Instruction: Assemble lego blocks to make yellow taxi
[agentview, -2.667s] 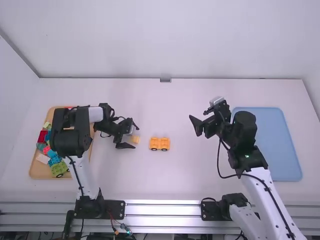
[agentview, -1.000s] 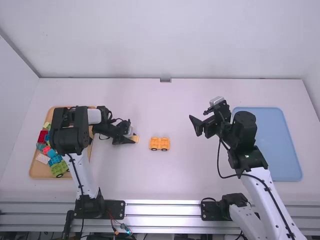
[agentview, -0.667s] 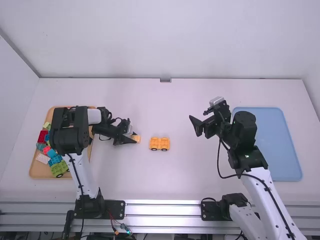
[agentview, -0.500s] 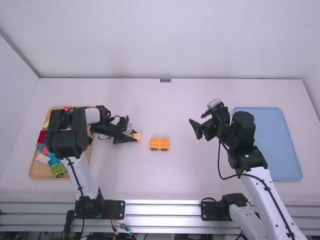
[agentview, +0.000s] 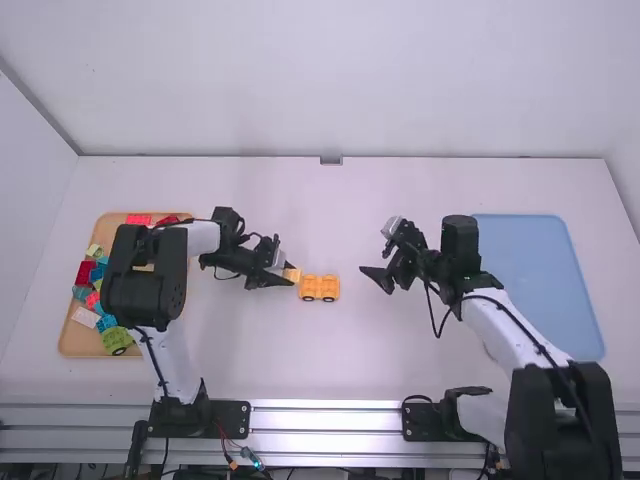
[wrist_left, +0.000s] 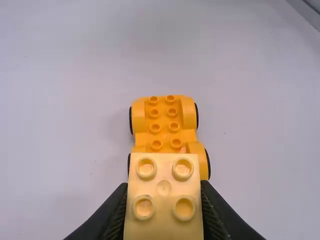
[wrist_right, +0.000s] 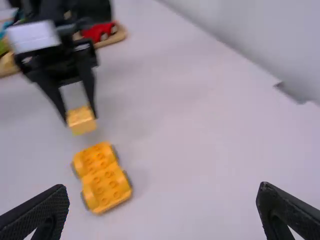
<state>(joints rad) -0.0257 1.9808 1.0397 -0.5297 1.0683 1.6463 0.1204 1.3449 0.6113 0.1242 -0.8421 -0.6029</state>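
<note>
Holds the block (wrist_left: 164, 200) in the left gripper (agentview: 289, 275), with the fingers (wrist_left: 113, 212) closed on two opposite sides of it, and with its studs facing up. Has it near the wheeled base (agentview: 319, 288), but apart from it. Has the right gripper (agentview: 375, 281) wide open and empty, at the other side of the base. Rests the base upright on the table (agentview: 330, 360), between both grippers.
</note>
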